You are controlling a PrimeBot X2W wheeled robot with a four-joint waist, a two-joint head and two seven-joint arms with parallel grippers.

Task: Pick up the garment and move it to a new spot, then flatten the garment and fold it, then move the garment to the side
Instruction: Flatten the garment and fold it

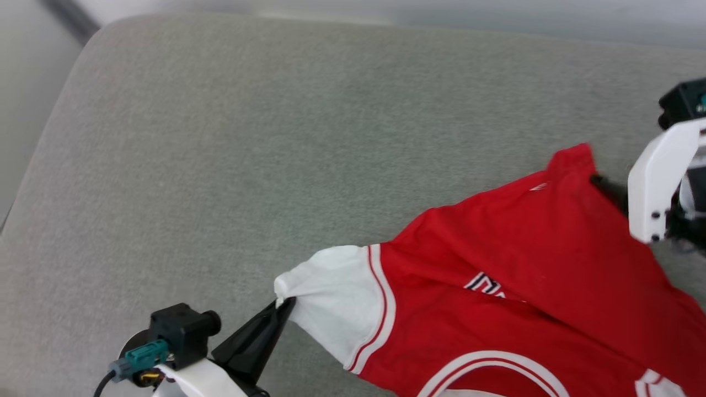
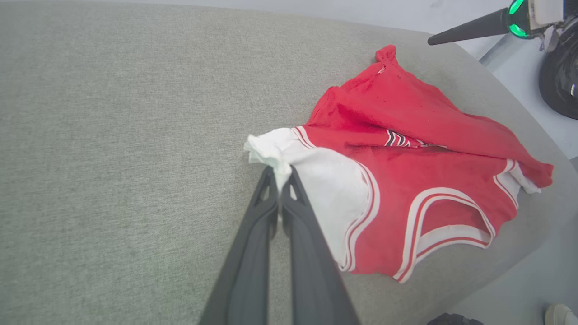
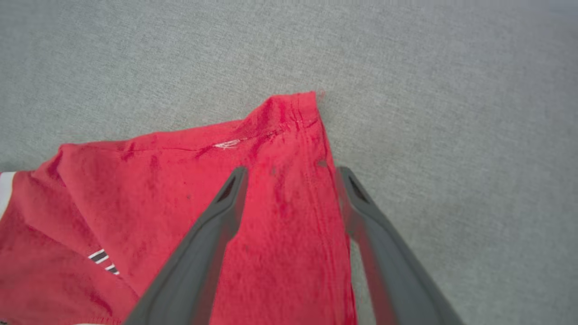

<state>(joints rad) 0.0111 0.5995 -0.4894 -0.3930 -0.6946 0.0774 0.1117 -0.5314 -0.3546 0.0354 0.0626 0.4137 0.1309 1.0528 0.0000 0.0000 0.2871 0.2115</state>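
Note:
The garment [image 1: 524, 248] is a red jersey with white sleeves and striped trim, lying rumpled on the right of a grey cushion [image 1: 276, 138]. Part of its dark lettering [image 2: 397, 139] peeks from a fold. My left gripper [image 1: 287, 302] is shut on the tip of the white sleeve [image 2: 316, 171], its fingertips pinched together at the sleeve's bunched edge [image 2: 280, 174]. My right gripper [image 3: 291, 171] is open, its two fingers spread on either side of the garment's red corner [image 3: 293, 117]. In the head view, its dark finger [image 1: 601, 184] sits by that corner.
The grey cushion [image 2: 113, 135] stretches bare to the left and far side. Its right edge drops to a pale floor [image 2: 510, 289]. A black rounded body [image 2: 560, 76] stands beyond that edge, and a pale shoe-like shape [image 2: 562, 313] lies on the floor.

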